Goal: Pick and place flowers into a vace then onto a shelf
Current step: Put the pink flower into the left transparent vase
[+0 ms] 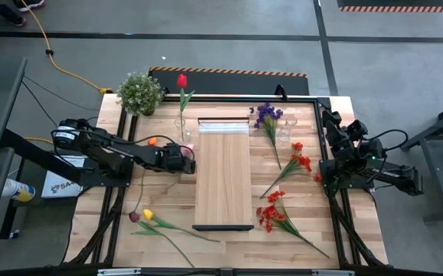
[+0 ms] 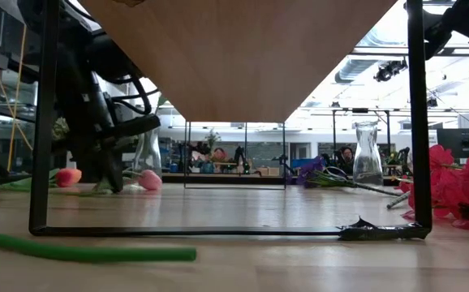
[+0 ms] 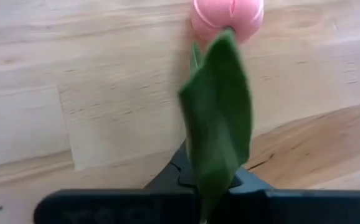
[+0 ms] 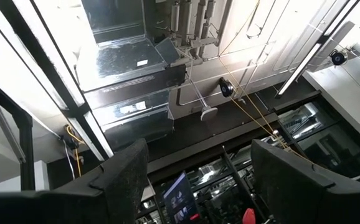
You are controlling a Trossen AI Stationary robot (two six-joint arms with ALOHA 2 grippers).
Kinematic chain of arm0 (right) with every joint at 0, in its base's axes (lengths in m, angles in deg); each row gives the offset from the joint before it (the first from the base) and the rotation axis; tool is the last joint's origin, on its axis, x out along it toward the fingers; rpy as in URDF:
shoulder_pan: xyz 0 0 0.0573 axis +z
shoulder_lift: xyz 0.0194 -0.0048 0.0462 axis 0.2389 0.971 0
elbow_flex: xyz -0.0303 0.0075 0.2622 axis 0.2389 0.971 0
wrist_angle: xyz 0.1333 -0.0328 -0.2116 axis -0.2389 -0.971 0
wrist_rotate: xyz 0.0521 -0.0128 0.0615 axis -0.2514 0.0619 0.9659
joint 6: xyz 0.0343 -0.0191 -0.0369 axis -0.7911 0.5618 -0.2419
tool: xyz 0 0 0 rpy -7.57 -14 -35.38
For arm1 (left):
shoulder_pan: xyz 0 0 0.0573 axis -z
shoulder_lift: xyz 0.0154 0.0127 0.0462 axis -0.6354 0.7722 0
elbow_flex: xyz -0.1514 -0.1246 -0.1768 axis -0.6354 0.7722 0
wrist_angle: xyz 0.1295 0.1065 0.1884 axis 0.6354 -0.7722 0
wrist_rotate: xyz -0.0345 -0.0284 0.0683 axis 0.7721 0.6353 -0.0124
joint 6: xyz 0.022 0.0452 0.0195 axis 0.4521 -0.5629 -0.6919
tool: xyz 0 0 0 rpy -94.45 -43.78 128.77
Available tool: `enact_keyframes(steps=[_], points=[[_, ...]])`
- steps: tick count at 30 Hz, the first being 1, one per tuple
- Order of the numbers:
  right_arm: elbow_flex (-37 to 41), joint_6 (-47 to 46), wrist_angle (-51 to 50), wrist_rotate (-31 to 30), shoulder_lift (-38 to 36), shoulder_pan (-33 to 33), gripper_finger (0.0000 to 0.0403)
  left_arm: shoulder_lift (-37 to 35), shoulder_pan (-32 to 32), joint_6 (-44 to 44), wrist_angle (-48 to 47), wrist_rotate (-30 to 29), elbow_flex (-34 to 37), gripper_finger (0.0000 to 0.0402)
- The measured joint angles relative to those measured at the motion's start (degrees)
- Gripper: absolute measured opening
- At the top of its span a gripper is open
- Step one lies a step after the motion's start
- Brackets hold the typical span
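Observation:
My left gripper reaches in from the table's left and is shut on a pink tulip, just left of the shelf, a long pale board. A glass vase with a red tulip stands just beyond. An orange tulip lies under the left arm. A second, bare vase stands right of the shelf. My right gripper is open at the table's right edge, pointing up at the ceiling. My left gripper pinches the pink tulip between its two fingers, on the stem and green leaf a short way below the bloom. The fingers come in low, from the table's left. The bloom sticks out ahead of them, down at the tabletop.
Yellow and dark purple tulips lie near the table's near-left corner. Red sprays and a purple sprig lie right of the shelf. A bushy potted plant stands at the far-left corner.

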Motion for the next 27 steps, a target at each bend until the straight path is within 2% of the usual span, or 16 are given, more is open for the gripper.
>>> enact_keyframes(steps=[7, 15, 20, 27], points=[[0.0, 0.0, 0.0, 0.0, 0.0, 0.0, 0.0271, 0.0, 0.0, 3.9, 0.5, -0.7, 0.0, 0.0043], [0.0, 0.0, 0.0, -1.5, 0.0, 0.0, 0.0272, -0.9, 0.0, 3.3, 2.7, -2.0, 0.0, 0.0031], [0.0, 0.0, -0.3, -1.5, 0.0, 0.0, 0.0271, -3.9, 0.0, 3.1, 2.0, -2.8, -0.2, 0.0031], [0.0, 0.0, -0.9, -1.7, 0.0, 0.0, 0.0270, -11.6, 0.0, 0.6, -2.2, -5.5, -0.1, 0.0031]])
